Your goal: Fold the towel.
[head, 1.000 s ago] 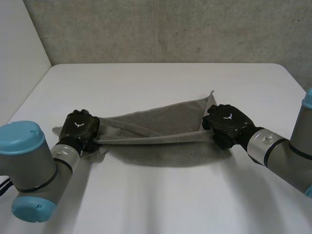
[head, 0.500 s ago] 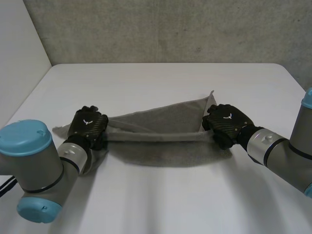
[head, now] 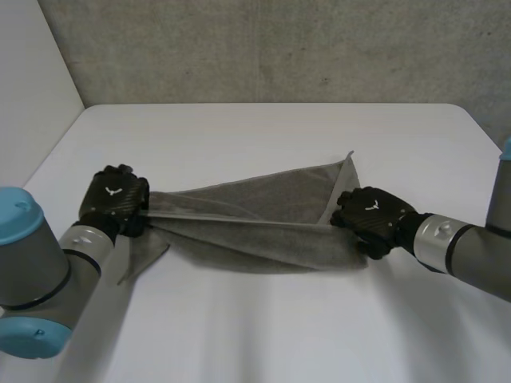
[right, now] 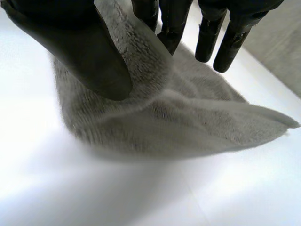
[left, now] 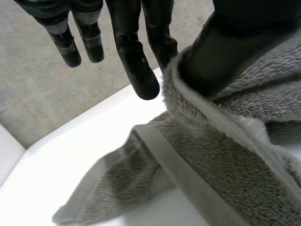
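Observation:
A grey towel [head: 255, 219] lies crumpled across the middle of the white table [head: 263, 136], one edge pulled taut between both hands. My left hand [head: 114, 199] holds the towel's left end; in the left wrist view the thumb [left: 225, 52] pinches the hemmed edge of the towel [left: 225, 160] against a finger, the other fingers straight. My right hand [head: 371, 217] is at the towel's right end, below its upturned corner. In the right wrist view the towel [right: 178, 122] runs up between the thumb [right: 75, 47] and the fingers.
A grey concrete wall [head: 263, 48] stands behind the table. A white panel [head: 32, 88] rises beside the table's left edge. Bare tabletop lies in front of and behind the towel.
My left hand has moved left, drawing the towel's edge out. My right hand has come nearer the front edge. The towel's left end is lifted, with a flap hanging below my left hand.

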Robot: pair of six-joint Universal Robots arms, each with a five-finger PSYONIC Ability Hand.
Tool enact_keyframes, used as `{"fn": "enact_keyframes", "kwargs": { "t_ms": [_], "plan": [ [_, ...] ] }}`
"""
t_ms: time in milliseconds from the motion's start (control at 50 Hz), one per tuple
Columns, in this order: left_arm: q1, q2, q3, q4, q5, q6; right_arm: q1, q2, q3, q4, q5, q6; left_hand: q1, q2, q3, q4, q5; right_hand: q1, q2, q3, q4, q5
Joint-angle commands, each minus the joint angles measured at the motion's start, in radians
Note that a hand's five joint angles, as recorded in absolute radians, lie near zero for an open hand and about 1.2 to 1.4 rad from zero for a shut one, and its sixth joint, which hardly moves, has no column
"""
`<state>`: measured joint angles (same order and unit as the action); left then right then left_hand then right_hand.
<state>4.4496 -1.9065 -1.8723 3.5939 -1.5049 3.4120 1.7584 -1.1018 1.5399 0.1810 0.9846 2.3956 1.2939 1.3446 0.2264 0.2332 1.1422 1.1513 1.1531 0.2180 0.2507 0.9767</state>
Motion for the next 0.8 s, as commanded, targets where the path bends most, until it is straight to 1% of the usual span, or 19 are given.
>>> {"fn": "enact_keyframes", "kwargs": {
  "t_ms": [20,80,200,240,260,280,300,320,340,480,580,620,680,720,740,780,800],
  "plan": [
    [0.034,0.053,-0.014,0.0,0.0,0.0,-0.075,-0.009,-0.024,0.155,-0.026,-0.225,0.102,0.052,-0.052,-0.059,0.08,0.023,0.021,-0.044,-0.076,0.023],
    [0.037,0.073,-0.022,0.0,0.002,-0.002,-0.094,-0.01,-0.032,0.176,-0.027,-0.256,0.102,0.052,-0.052,-0.059,0.08,0.058,0.056,-0.044,-0.076,0.058],
    [0.027,0.092,-0.034,0.0,0.006,-0.002,-0.088,-0.01,-0.027,0.167,-0.035,-0.253,0.102,0.052,-0.052,-0.059,0.08,0.058,0.056,-0.044,-0.076,0.058],
    [0.02,0.096,-0.042,0.0,0.02,-0.002,-0.086,-0.01,-0.02,0.146,-0.069,-0.253,0.102,0.052,-0.052,-0.059,0.08,0.064,0.062,-0.044,-0.076,0.064],
    [0.02,0.096,-0.042,0.0,0.02,-0.002,-0.086,-0.01,-0.02,0.146,-0.069,-0.253,0.102,0.052,-0.052,-0.059,0.08,0.064,0.062,-0.044,-0.076,0.064],
    [0.019,0.099,-0.045,0.0,0.026,0.0,-0.086,-0.01,-0.009,0.123,-0.101,-0.253,0.102,0.052,-0.052,-0.059,0.08,0.093,0.091,-0.044,-0.076,0.093],
    [0.019,0.099,-0.045,0.0,0.026,0.0,-0.086,-0.01,-0.009,0.123,-0.101,-0.253,0.102,0.052,-0.052,-0.059,0.08,0.093,0.092,-0.044,-0.076,0.093],
    [0.017,0.099,-0.048,0.0,0.029,-0.002,-0.082,-0.012,0.003,0.103,-0.13,-0.253,0.102,0.052,-0.052,-0.059,0.08,0.204,0.202,-0.044,-0.076,0.204],
    [0.017,0.099,-0.048,0.0,0.034,-0.002,-0.076,-0.018,0.009,0.089,-0.144,-0.254,0.102,0.052,-0.052,-0.059,0.08,0.245,0.243,-0.044,-0.076,0.245],
    [0.02,0.099,-0.048,0.002,0.035,-0.002,-0.079,-0.038,0.005,0.071,-0.146,-0.257,0.102,0.052,-0.052,-0.059,0.08,0.245,0.243,-0.044,-0.076,0.245],
    [0.022,0.099,-0.048,0.002,0.037,-0.002,-0.082,-0.043,0.006,0.028,-0.153,-0.27,0.102,0.052,-0.052,-0.059,0.08,0.176,0.174,-0.044,-0.076,0.176],
    [0.022,0.099,-0.048,0.002,0.037,-0.002,-0.082,-0.043,0.008,0.011,-0.156,-0.271,0.102,0.052,-0.052,-0.059,0.08,-0.099,-0.101,-0.044,-0.076,-0.099],
    [0.024,0.099,-0.048,0.002,0.037,0.0,-0.082,-0.044,0.008,0.009,-0.156,-0.27,0.102,0.052,-0.052,-0.059,0.08,-0.1,-0.102,-0.044,-0.076,-0.1],
    [0.024,0.099,-0.048,0.002,0.037,0.0,-0.083,-0.04,0.009,0.008,-0.161,-0.27,0.102,0.052,-0.052,-0.059,0.08,-0.013,-0.015,-0.044,-0.076,-0.013],
    [0.024,0.099,-0.048,0.002,0.037,0.0,-0.083,-0.04,0.009,0.008,-0.161,-0.27,0.102,0.052,-0.052,-0.059,0.08,-0.012,-0.014,-0.044,-0.076,-0.012],
    [0.024,0.101,-0.048,0.0,0.037,0.0,-0.08,-0.024,0.009,0.009,-0.17,-0.271,0.102,0.052,-0.052,-0.059,0.08,0.244,0.242,-0.044,-0.076,0.244],
    [0.024,0.101,-0.048,0.0,0.037,0.0,-0.08,-0.024,0.009,0.009,-0.17,-0.271,0.102,0.052,-0.052,-0.059,0.08,0.245,0.243,-0.044,-0.076,0.245]
  ]
}}
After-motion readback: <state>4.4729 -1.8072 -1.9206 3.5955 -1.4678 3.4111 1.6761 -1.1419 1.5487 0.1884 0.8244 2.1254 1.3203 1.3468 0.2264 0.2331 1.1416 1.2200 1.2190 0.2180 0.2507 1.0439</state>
